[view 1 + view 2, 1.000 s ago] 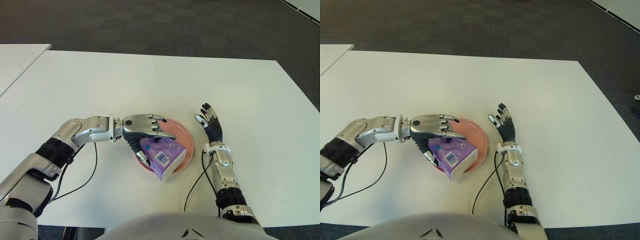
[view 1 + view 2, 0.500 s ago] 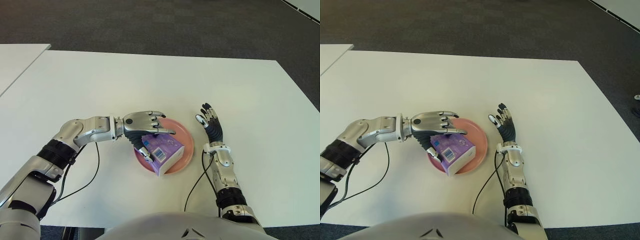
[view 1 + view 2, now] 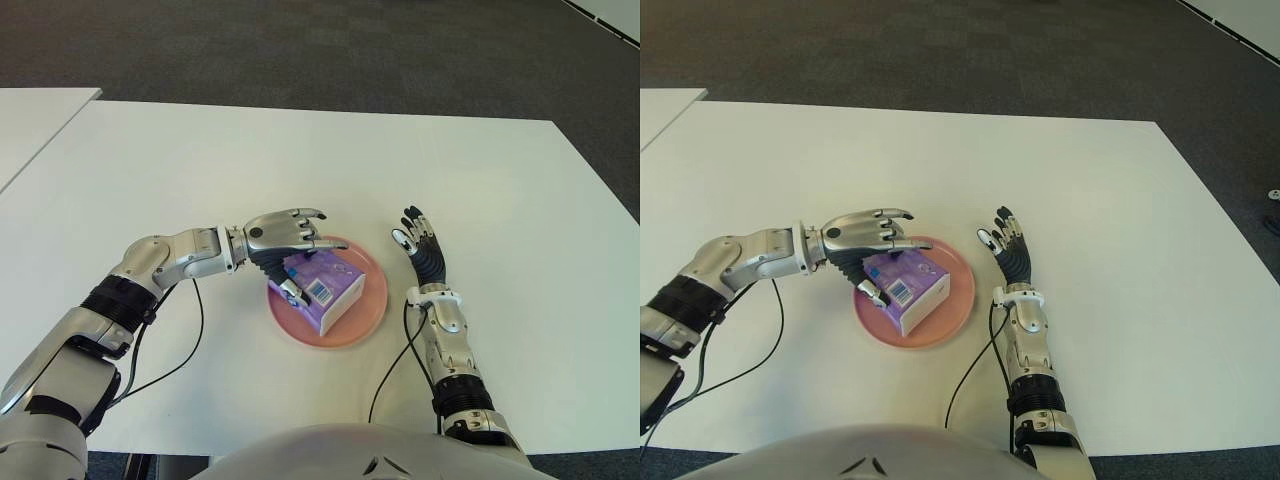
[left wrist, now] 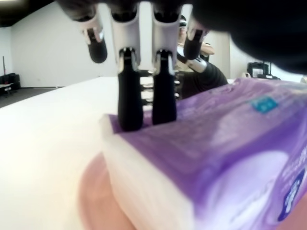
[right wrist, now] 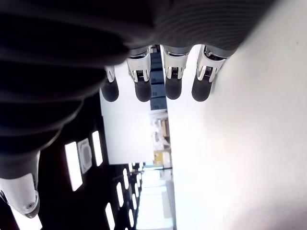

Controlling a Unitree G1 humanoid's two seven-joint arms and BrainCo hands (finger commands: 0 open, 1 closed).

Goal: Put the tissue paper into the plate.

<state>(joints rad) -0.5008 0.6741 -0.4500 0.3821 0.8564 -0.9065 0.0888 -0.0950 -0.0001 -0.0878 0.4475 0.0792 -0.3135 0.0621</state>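
Note:
A purple tissue pack lies in the pink plate at the middle of the white table. My left hand hovers over the pack's left end, fingers spread and raised off its top, thumb low beside its near-left corner. The left wrist view shows the pack resting on the plate, with my straightened fingers hanging at its far edge, gripping nothing. My right hand shows just right of the plate with its fingers spread and nothing in it.
Black cables trail from each arm across the table, one on the left and one on the right. A second white table adjoins at the far left. Dark carpet lies beyond the far edge.
My left hand carried the pack from the plate's near rim onto the plate, set it flat, then opened and lifted its fingers off. The right hand stayed still.

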